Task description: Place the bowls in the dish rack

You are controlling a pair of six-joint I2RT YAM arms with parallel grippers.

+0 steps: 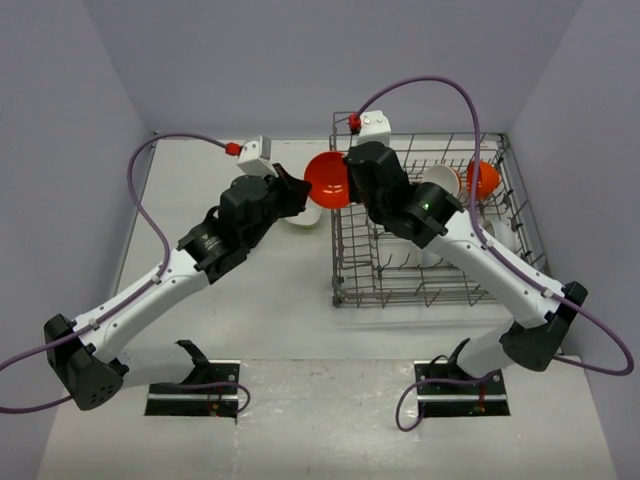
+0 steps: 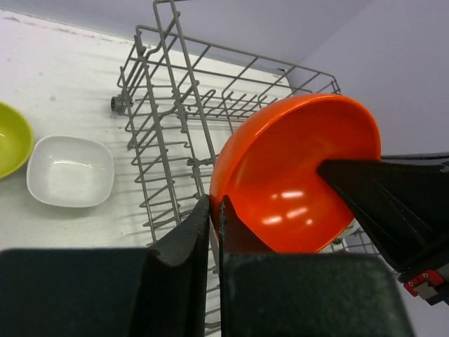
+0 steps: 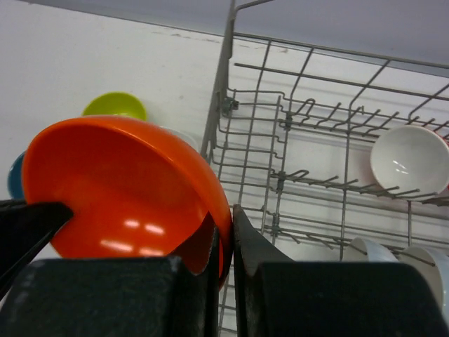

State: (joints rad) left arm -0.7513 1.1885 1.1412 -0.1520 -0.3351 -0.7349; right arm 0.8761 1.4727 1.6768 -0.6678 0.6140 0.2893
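Both left gripper (image 2: 215, 210) and right gripper (image 3: 226, 226) clamp 1 orange bowl (image 1: 327, 180)

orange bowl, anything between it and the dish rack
Nothing visible. The orange bowl hangs over the dish rack at its left wall, pinched by the left gripper and the right gripper. The nearest tines look free; white bowls sit farther right.
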